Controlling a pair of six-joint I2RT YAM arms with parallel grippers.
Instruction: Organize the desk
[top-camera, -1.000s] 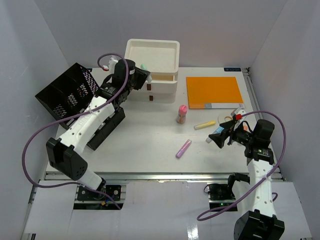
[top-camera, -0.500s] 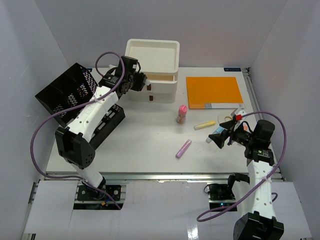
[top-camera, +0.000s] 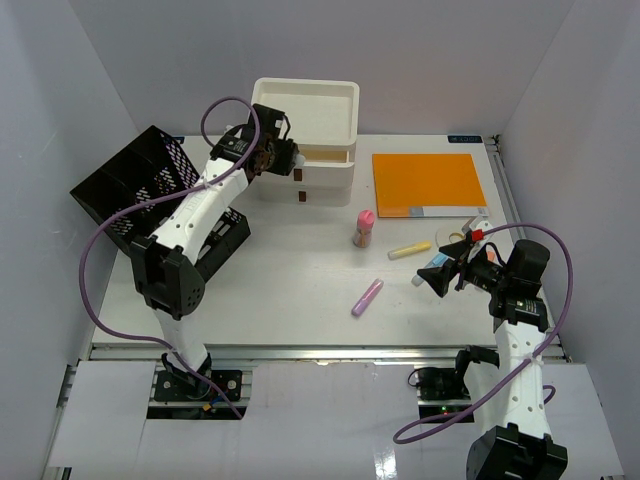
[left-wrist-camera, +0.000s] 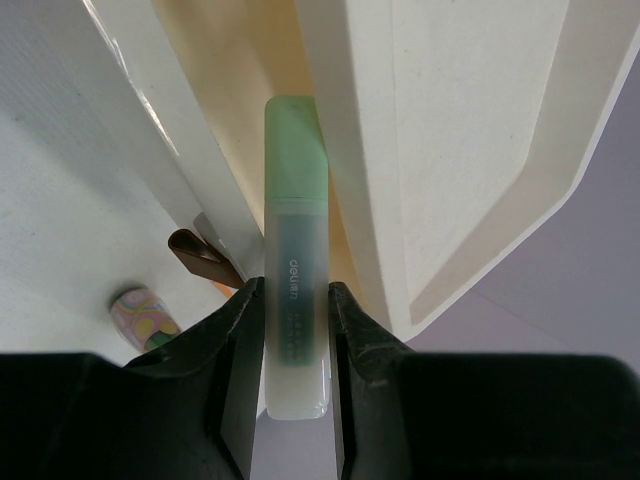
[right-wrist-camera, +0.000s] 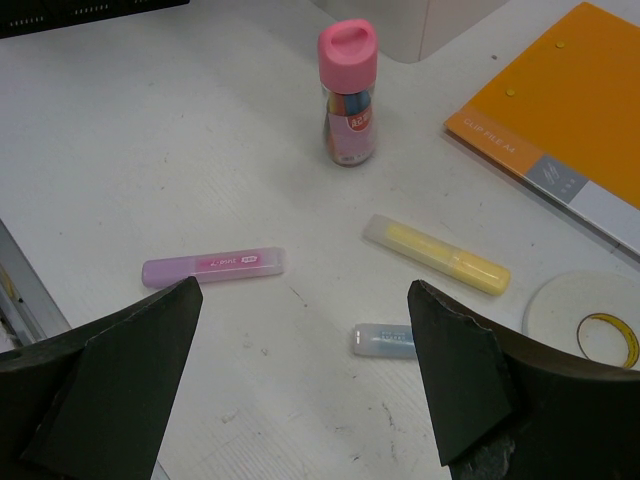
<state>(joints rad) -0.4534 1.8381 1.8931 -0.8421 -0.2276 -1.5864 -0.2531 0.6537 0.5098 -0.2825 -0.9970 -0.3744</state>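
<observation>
My left gripper (top-camera: 283, 157) (left-wrist-camera: 295, 330) is shut on a green highlighter (left-wrist-camera: 293, 250), whose capped end points into a narrow tan-lined gap of the white drawer box (top-camera: 305, 135) (left-wrist-camera: 450, 150) at the back of the desk (top-camera: 300, 280). My right gripper (top-camera: 445, 268) (right-wrist-camera: 300, 300) hangs open above the desk's right side with nothing between its fingers. Below it lie a pink highlighter (top-camera: 367, 297) (right-wrist-camera: 213, 267), a yellow highlighter (top-camera: 410, 249) (right-wrist-camera: 435, 255) and a pale blue one (right-wrist-camera: 383, 340).
A pink-capped bottle (top-camera: 365, 229) (right-wrist-camera: 347, 92) stands mid-desk. An orange folder (top-camera: 428, 183) (right-wrist-camera: 560, 130) lies at the back right, with a tape roll (right-wrist-camera: 585, 325) near it. A black mesh rack (top-camera: 135, 185) leans at the left. White walls close in three sides.
My left arm has swung its elbow in and lowered the green highlighter at the drawer box's front. The right arm has not moved.
</observation>
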